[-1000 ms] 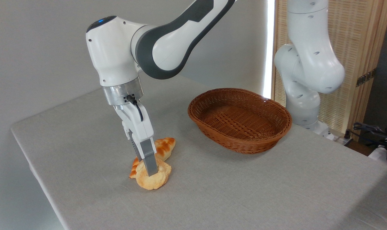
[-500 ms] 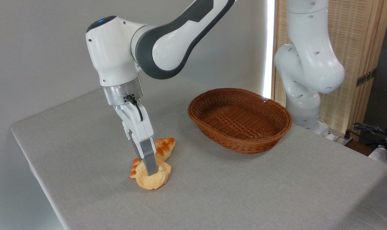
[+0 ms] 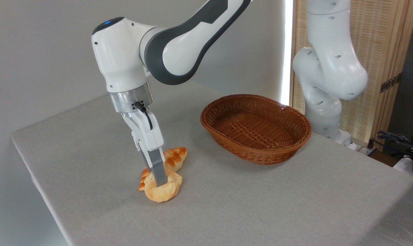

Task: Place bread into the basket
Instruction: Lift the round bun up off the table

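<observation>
I am clenching my hand on the bun, which is lying left of the wicker basket; next I judge lifting, then carrying it rightward over the rim.

Arm: glossy white shells w/ dark grey joint bands, small blue light on the top of the wrist housing. Brushed silver flange ring below, short black cable looping off it. Gripper: white body, grey fingers. Round recessed screw holes along the far right links.
</observation>
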You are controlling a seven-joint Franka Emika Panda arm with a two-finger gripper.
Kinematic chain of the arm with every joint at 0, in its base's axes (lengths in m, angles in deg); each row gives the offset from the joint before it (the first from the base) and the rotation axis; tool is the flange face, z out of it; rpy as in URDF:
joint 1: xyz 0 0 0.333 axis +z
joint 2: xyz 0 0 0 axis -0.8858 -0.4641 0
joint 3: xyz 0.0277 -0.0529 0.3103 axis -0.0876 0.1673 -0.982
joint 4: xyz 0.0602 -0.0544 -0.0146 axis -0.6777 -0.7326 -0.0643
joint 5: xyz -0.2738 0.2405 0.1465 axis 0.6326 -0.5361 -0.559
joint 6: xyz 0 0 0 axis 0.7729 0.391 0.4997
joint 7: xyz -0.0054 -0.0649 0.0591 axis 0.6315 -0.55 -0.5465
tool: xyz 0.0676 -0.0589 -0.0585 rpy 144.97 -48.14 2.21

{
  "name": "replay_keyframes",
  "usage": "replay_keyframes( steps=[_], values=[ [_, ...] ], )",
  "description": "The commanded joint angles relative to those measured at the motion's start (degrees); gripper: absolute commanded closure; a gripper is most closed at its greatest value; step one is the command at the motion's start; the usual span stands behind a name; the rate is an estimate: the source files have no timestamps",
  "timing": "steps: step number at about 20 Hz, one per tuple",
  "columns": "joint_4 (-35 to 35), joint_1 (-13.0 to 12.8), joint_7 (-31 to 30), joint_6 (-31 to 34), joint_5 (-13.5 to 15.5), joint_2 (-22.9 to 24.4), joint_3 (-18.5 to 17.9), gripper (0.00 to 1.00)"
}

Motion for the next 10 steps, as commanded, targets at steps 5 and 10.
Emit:
replay_keyframes(
  steps=[5, 10],
  values=[
    [0.2, -0.31, 0.24, -0.58, 0.3, 4.41, 0.07, 0.63],
    [0.11, -0.31, -1.52, 1.52, 2.84, 8.19, 1.73, 0.63]
  ],
)
